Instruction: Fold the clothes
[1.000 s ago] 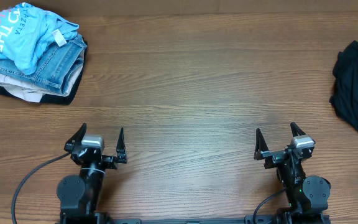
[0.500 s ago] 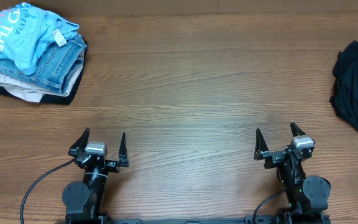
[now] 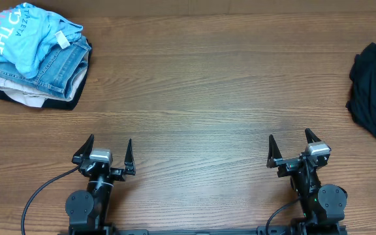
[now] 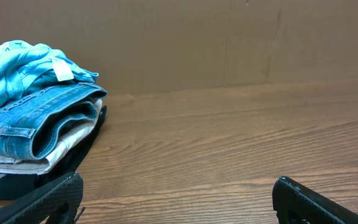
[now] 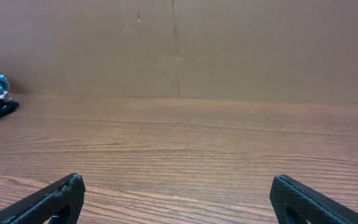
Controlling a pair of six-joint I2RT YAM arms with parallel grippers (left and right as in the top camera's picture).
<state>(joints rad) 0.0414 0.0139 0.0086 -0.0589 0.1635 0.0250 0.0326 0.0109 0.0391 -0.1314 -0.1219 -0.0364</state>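
Brown wood-grain table (image 3: 194, 98) has the sky-blue cotton T-shirt with white-and-red lettering (image 3: 28, 32) bunched on folded blue denim jeans (image 3: 61, 68) at its far-left corner, a rumpled dark navy garment (image 3: 374, 91) at its right edge, and the left gripper (image 3: 108, 140) and right gripper (image 3: 290, 137) gaping wide, holding nothing, by its near edge.

Wood-grain table (image 3: 194, 85), stack of folded clothes (image 3: 34, 55) at far-left corner, crumpled dark garment (image 3: 374, 91) at right edge
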